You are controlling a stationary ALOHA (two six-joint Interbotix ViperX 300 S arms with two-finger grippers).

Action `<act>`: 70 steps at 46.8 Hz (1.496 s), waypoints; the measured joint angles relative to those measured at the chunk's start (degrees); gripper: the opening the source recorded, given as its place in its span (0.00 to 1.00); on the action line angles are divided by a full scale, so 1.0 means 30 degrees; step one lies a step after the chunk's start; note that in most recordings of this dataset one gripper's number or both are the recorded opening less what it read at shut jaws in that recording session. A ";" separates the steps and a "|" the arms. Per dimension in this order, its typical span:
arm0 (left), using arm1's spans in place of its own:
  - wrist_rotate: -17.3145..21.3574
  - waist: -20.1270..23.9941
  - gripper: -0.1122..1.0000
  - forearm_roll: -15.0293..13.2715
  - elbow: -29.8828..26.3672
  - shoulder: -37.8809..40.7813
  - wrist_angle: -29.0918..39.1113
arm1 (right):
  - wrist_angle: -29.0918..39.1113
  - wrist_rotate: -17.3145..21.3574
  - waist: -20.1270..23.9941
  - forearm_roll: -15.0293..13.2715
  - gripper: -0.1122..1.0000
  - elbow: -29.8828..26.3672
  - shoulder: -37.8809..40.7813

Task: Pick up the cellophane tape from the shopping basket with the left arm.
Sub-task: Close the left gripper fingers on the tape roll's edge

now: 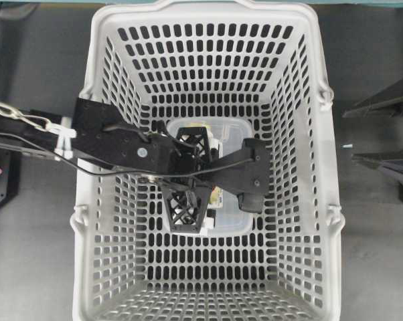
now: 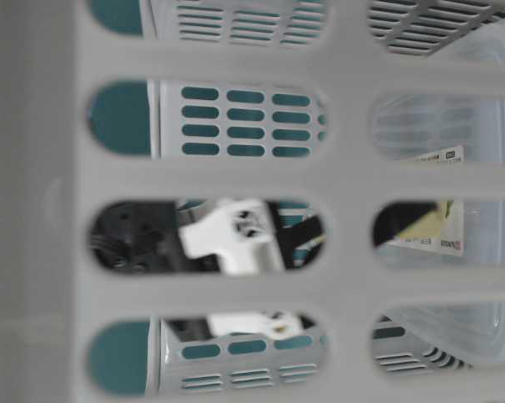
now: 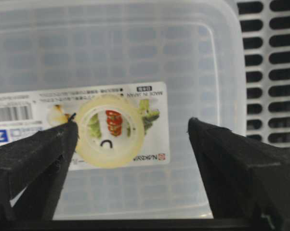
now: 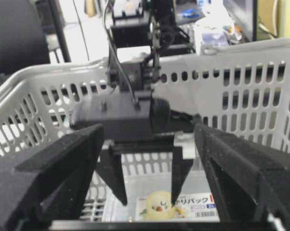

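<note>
The cellophane tape [image 3: 109,131], a pale yellowish translucent roll, lies flat on the label of a clear lidded box [image 3: 135,48] inside the grey shopping basket [image 1: 302,267]. My left gripper [image 3: 131,121] is open and lowered around the roll. Its left fingertip [image 3: 63,134] is at the roll's edge and its right fingertip [image 3: 203,134] stands well clear. In the right wrist view the tape [image 4: 159,206] sits between the left gripper's fingertips [image 4: 176,192]. In the overhead view the left gripper [image 1: 198,177] covers the roll. My right gripper [image 4: 147,130] is open and empty, outside the basket.
The clear box [image 1: 235,134] fills the middle of the basket floor. The basket's slotted walls [image 4: 260,82] rise on all sides of the left arm. The right arm [image 1: 382,134] rests over the dark table beside the basket's right rim.
</note>
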 measured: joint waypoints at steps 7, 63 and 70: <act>0.0059 0.0029 0.90 0.0029 0.0029 0.0117 -0.0029 | 0.0000 0.0000 0.0146 0.0000 0.76 0.0029 0.0000; 0.0234 0.0352 0.90 0.0029 -0.0146 -0.0117 0.0059 | -0.0059 0.0029 0.0322 0.0000 0.75 0.0000 0.0000; 0.0205 0.0352 0.90 0.0029 0.0088 -0.0117 -0.0059 | -0.0059 0.0029 0.0322 0.0000 0.75 0.0029 0.0029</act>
